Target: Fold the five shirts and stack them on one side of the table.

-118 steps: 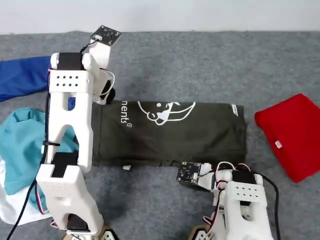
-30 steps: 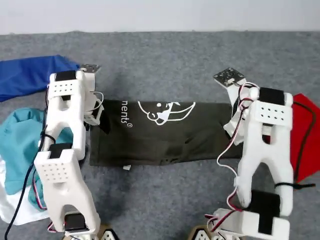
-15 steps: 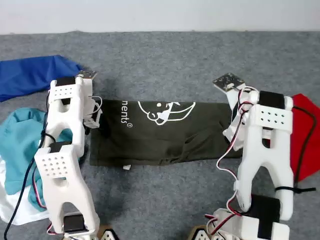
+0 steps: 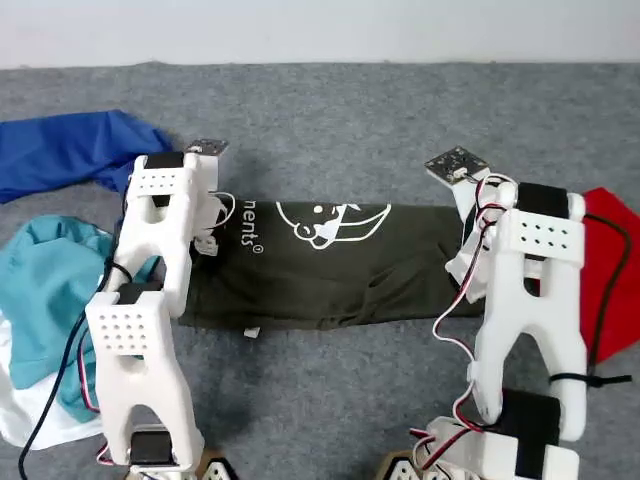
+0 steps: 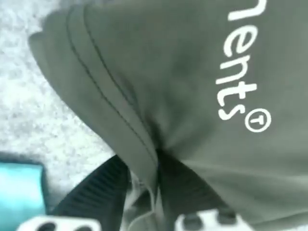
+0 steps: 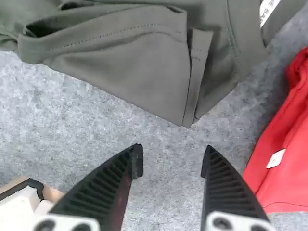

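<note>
while my left gripper point(image 5: 144, 171) pinches the limp olive shirt point(image 4: 340, 265) by one end mid-table, my right gripper point(image 6: 172, 155) hangs spread beside the other corner, where i'd grab the soft, light cloth.

The olive shirt point(image 4: 340, 265) lies folded long across the table point(image 4: 330, 120). The red shirt point(image 4: 612, 270) sits at its right edge. Blue point(image 4: 60, 150), teal point(image 4: 40, 290) and white shirts point(image 4: 25, 420) bunch at the left.

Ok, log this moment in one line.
left gripper: shut on dark green shirt edge | right gripper: open, over table by shirt's other end | red shirt: beside right gripper
</note>
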Controlling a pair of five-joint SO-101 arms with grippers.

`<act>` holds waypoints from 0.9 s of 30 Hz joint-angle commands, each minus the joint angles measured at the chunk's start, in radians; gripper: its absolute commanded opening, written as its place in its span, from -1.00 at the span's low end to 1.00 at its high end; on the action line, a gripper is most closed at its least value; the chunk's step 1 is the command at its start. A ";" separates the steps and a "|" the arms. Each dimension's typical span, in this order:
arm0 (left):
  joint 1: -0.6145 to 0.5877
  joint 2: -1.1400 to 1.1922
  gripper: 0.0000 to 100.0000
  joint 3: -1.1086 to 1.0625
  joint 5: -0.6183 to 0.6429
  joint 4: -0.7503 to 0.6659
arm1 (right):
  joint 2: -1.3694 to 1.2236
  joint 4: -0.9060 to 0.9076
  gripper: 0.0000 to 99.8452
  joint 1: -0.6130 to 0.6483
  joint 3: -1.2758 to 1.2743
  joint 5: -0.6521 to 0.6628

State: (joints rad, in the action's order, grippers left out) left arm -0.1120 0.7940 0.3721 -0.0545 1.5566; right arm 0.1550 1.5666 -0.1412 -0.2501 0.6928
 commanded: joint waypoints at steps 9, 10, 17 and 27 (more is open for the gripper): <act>-0.170 -0.137 -0.98 0.262 -0.123 0.199 | 0.039 0.004 -0.58 -0.008 0.003 -0.012; -0.181 -0.146 -0.98 0.257 -0.133 0.199 | 0.039 0.004 -0.58 -0.008 0.003 -0.012; -0.100 -0.163 -0.98 0.171 -0.144 0.199 | 0.039 -0.001 -0.58 -0.008 0.003 -0.014; 0.250 -0.259 -0.98 0.228 -0.089 0.201 | 0.030 -0.001 -0.58 -0.097 0.000 -0.012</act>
State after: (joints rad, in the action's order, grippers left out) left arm 0.0399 0.6605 0.5639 -0.1542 1.7346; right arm 0.1550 1.5681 -0.1826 -0.2532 0.6928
